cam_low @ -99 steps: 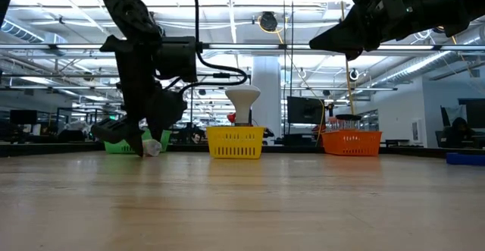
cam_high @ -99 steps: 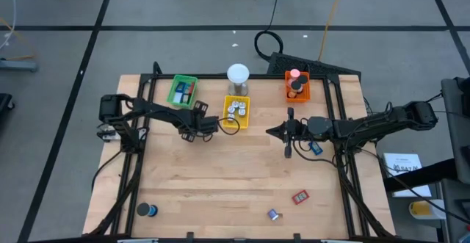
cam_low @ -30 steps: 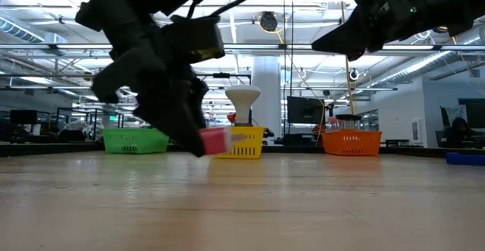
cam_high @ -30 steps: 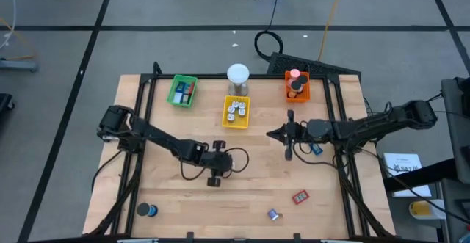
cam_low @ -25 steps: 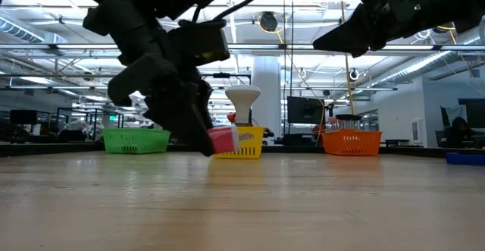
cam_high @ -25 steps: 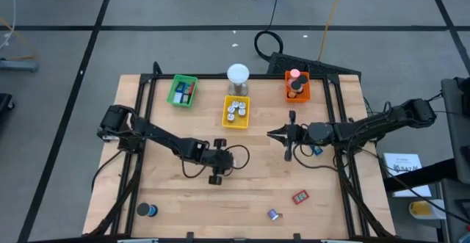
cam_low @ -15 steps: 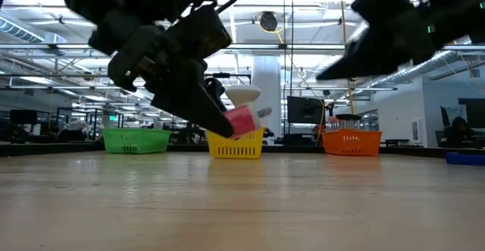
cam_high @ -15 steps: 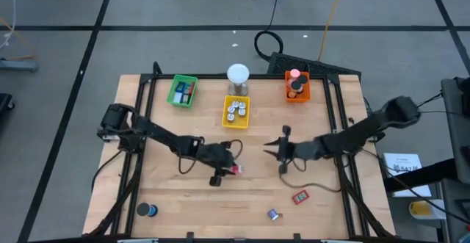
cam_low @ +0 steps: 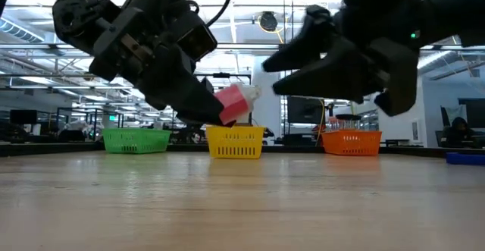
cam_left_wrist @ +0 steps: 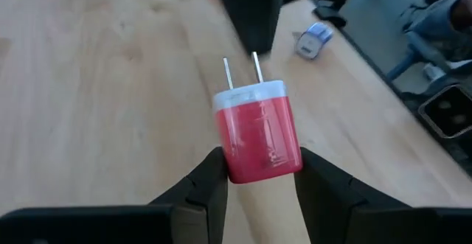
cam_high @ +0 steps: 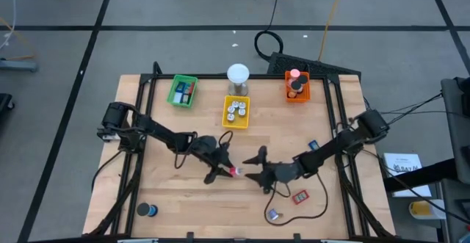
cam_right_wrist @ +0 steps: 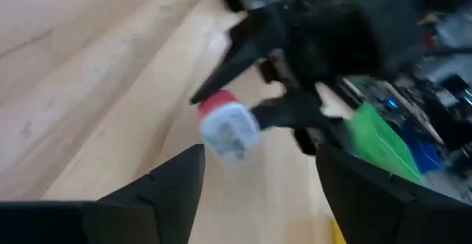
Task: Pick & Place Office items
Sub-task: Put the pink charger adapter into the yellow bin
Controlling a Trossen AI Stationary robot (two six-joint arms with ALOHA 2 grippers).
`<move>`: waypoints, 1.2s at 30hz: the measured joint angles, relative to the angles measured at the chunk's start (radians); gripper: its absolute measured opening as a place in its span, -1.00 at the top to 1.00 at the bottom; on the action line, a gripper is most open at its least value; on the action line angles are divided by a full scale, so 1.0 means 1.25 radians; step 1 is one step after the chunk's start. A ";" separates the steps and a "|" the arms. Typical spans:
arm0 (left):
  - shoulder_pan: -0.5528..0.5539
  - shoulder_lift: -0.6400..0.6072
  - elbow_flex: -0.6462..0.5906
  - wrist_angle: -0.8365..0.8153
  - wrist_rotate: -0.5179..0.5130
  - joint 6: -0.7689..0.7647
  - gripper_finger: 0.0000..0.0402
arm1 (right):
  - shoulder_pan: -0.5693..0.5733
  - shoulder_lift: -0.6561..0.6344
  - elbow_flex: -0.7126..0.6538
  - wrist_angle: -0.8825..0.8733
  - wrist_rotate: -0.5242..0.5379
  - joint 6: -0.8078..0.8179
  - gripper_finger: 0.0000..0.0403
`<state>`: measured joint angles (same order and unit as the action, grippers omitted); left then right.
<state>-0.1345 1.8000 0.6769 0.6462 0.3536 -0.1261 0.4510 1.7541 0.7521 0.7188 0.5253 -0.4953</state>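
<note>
Red plastic plug adapter with two metal prongs [cam_left_wrist: 258,137] sits clamped in our left gripper [cam_left_wrist: 259,172]; our right gripper [cam_high: 256,165], fingers spread wide and empty, faces its prongs.

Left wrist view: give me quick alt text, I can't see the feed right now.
The left gripper holds a red plug adapter with a white face, its two metal prongs pointing away over the wooden table. A small blue-and-white item lies on the table beyond.
</note>
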 joint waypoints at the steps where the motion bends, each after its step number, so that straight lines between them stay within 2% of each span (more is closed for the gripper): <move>1: -0.002 0.000 0.000 0.006 0.006 0.000 0.35 | -0.005 0.008 0.015 -0.018 -0.027 -0.010 -0.28; 4: -0.003 0.000 0.000 0.014 0.009 0.005 0.35 | -0.020 0.034 0.062 -0.046 -0.096 -0.012 -0.29; 10: -0.003 0.000 0.000 0.019 0.017 0.005 0.35 | -0.046 0.066 0.095 -0.055 -0.110 -0.045 -0.22; 13: -0.003 0.000 0.000 0.033 0.018 0.005 0.35 | -0.066 0.064 0.097 -0.049 -0.173 -0.037 -0.15; 15: -0.001 0.000 0.000 0.038 0.019 0.005 0.35 | -0.074 0.065 0.097 -0.050 -0.212 -0.032 -0.09; 24: 0.005 0.000 0.001 0.050 0.037 -0.001 0.35 | -0.071 0.065 0.097 -0.029 -0.221 -0.060 0.30; 28: 0.016 -0.005 0.001 0.039 0.031 -0.038 0.17 | -0.072 0.065 0.096 -0.030 -0.228 -0.041 0.30; 31: 0.022 -0.051 0.001 -0.037 0.006 -0.016 -0.03 | -0.073 0.063 0.096 -0.032 -0.221 -0.015 0.28; 33: 0.021 -0.100 0.001 -0.128 -0.041 0.029 -0.14 | -0.072 0.053 0.096 -0.060 -0.228 0.008 0.27; 36: 0.011 -0.181 0.001 -0.246 -0.157 0.067 -0.23 | -0.074 0.037 0.096 -0.105 -0.228 0.061 0.30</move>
<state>-0.1211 1.5734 0.6777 0.3391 0.1573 -0.0428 0.3590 1.8006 0.8725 0.5879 0.2408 -0.4195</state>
